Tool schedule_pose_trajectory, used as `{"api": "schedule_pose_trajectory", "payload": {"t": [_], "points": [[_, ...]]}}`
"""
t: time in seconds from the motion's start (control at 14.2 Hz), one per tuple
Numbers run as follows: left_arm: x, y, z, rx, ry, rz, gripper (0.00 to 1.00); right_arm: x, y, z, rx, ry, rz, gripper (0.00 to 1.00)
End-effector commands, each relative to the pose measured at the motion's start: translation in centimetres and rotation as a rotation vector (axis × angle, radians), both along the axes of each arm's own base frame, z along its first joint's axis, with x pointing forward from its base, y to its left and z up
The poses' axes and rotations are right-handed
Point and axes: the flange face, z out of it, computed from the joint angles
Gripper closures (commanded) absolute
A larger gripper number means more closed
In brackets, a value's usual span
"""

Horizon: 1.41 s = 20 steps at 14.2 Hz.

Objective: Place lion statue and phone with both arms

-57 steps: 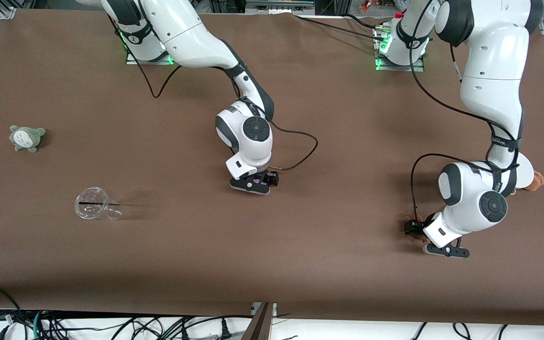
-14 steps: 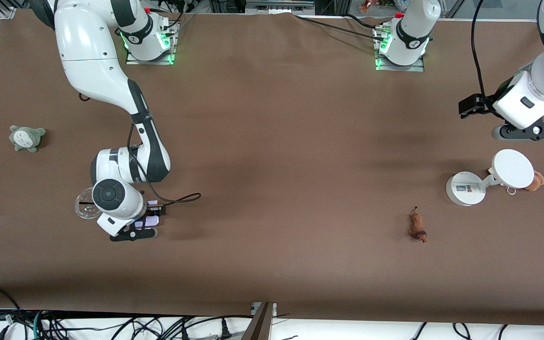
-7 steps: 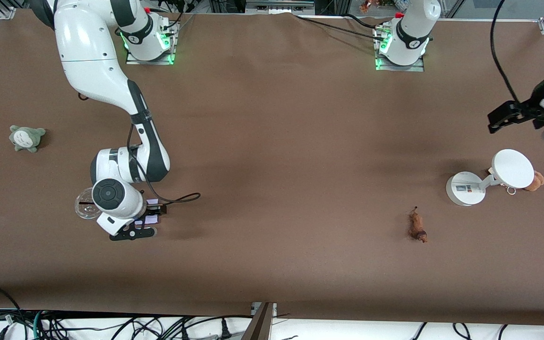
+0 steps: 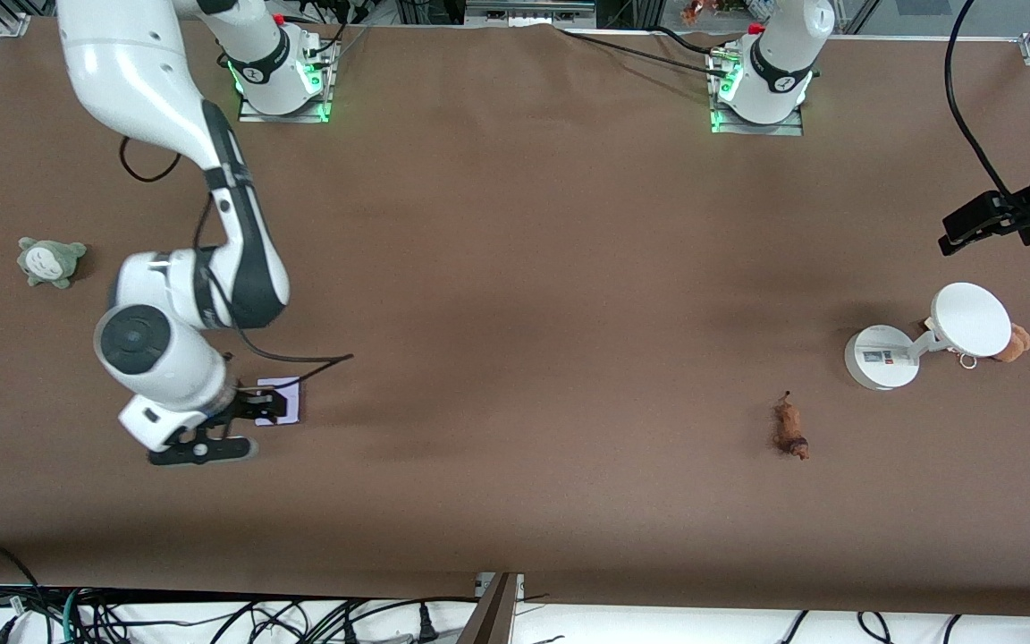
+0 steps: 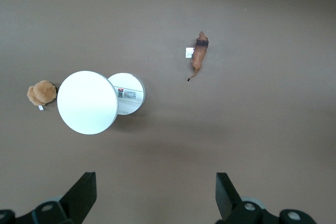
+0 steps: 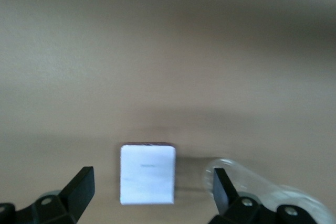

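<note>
The lion statue (image 4: 789, 430), a tiny orange-brown figurine, lies on the brown table toward the left arm's end; it also shows in the left wrist view (image 5: 198, 56). The phone (image 4: 282, 402), a pale lavender-white slab, lies flat on the table toward the right arm's end. My right gripper (image 4: 261, 410) is moving, open, well above it, touching nothing. In the right wrist view the phone (image 6: 147, 174) lies between the spread fingers of the right gripper (image 6: 151, 180). My left gripper (image 4: 984, 220) is open and empty, high over the table's edge at the left arm's end, seen open in its wrist view (image 5: 155, 186).
A round white stand (image 4: 879, 358) (image 5: 87, 102) and a tan plush toy (image 4: 1015, 342) (image 5: 41, 92) are near the lion. A grey-green plush (image 4: 51, 261) lies at the right arm's end. A clear cup (image 6: 249, 179) lies beside the phone, hidden by the right arm in the front view.
My right gripper has let go of the phone, risen and shifted toward the right arm's end. My left gripper has drifted farther toward the table's edge. The lion has not moved.
</note>
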Motion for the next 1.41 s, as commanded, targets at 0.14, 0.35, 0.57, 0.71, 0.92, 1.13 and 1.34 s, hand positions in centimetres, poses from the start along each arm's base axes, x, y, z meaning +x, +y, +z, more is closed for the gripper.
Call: {"api": "schedule_pose_trajectory", "payload": {"t": [0.14, 0.35, 0.57, 0.71, 0.92, 1.13, 1.34], "points": [[0.1, -0.5, 0.2, -0.005, -0.004, 0.0, 0.0, -1.2, -4.8, 7.0, -0.02, 0.049, 0.021, 0.0], [0.0, -0.6, 0.3, -0.005, -0.004, -0.001, 0.0, -2.7, -6.1, 12.7, -0.012, 0.096, 0.023, 0.0], [0.0, -0.9, 0.3, -0.005, -0.001, -0.007, 0.0, -5.8, -6.9, 18.3, 0.032, 0.074, 0.012, 0.0], [0.0, -0.6, 0.2, -0.004, -0.001, -0.003, 0.0, -9.4, -7.5, 20.9, 0.077, 0.158, 0.007, 0.0], [0.1, -0.7, 0.2, -0.004, -0.003, -0.004, 0.0, -13.1, -8.5, 22.7, 0.134, 0.196, 0.015, 0.0], [0.1, -0.7, 0.2, -0.004, -0.003, -0.004, 0.0, -14.6, -9.8, 24.0, 0.149, 0.188, 0.01, 0.0], [0.1, -0.7, 0.2, -0.004, -0.003, -0.004, 0.0, -17.3, -12.4, 27.1, 0.142, 0.19, -0.033, 0.0]]}}
